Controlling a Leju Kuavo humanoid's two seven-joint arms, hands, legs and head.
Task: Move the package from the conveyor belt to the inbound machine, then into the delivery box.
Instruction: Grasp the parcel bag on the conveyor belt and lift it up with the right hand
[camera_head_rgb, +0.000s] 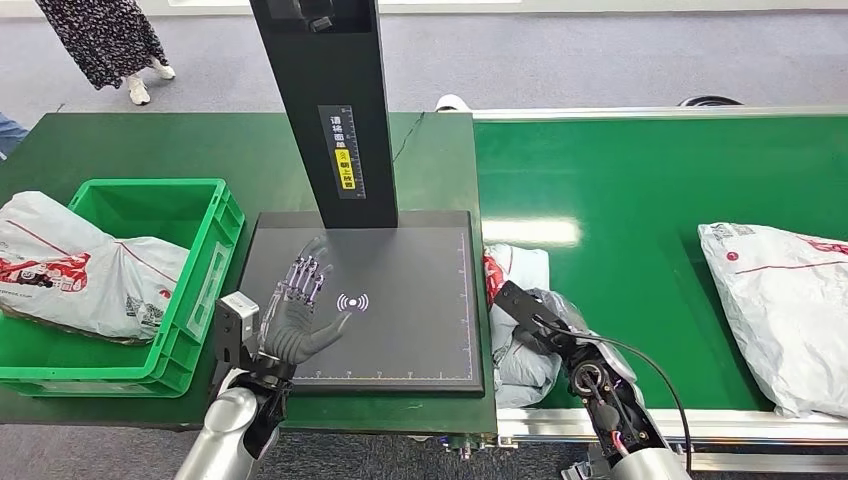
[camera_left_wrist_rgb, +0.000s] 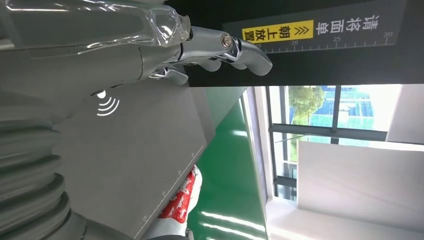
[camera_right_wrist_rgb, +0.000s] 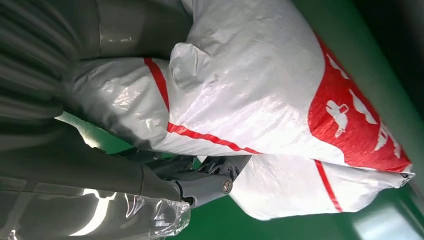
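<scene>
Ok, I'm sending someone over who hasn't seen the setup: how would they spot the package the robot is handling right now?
Start at the green conveyor belt and follow it to the end that meets the dark scanner platform. The crumpled white package lies there against the platform's edge, with the right hand on it. The other white bag on the belt lies flat and untouched, and a third sits in the green crate.

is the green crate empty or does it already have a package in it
Not empty. The green crate already holds a white and red package, which lies inside and sticks out over the crate's far-left rim.
</scene>
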